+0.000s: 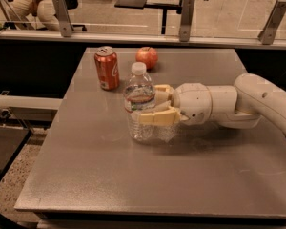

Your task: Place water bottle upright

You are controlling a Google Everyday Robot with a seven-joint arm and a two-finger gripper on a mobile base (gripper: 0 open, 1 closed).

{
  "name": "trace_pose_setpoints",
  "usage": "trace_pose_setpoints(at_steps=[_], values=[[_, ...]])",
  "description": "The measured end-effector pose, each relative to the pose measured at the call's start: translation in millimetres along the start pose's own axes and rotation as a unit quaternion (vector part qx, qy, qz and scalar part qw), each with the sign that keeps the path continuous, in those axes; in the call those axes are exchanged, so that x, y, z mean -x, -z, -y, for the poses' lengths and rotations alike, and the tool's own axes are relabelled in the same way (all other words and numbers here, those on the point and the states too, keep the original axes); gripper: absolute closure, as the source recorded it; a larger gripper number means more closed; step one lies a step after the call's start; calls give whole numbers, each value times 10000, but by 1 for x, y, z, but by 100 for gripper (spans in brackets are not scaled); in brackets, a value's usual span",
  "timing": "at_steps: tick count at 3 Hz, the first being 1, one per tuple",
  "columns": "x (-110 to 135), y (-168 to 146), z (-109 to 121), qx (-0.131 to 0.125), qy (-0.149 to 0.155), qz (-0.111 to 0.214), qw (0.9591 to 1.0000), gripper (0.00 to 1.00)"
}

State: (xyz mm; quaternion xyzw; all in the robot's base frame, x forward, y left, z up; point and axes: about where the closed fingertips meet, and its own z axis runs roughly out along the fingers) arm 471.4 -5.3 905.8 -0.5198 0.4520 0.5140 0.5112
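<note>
Tan fingers (158,117) of the robot's gripper (150,104) are open around the middle of a water bottle (139,97), one finger across its near side and the other at its far side, partly hidden behind the clear plastic. The fingers are around the bottle just below its label band, and the gap between them is wider than the bottle.

The bottle stands upright between the fingers, its white cap above them and its ribbed lower half below them. Its base sits at the surface of the grey worktop (133,185); whether it rests there or is held a touch above cannot be told.

Behind the fingers, toward the right of the view, a rounded white wrist housing (193,104) joins a thick white arm (260,99) that runs off the right edge.

Beyond the fingers and to their left in the view stands an orange-red soda can (107,68), upright and near the bottle without touching it. Farther back from the fingers, just right of the can, lies a red apple (147,57). Both are apart from the fingers.
</note>
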Motion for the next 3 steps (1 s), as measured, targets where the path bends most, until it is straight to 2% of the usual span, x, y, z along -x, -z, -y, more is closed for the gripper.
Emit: trace_pose_setpoints(at_steps=[2, 3], values=[[0, -2, -1, 1, 24, 21, 10000, 5], [0, -3, -2, 15, 28, 22, 10000, 0]])
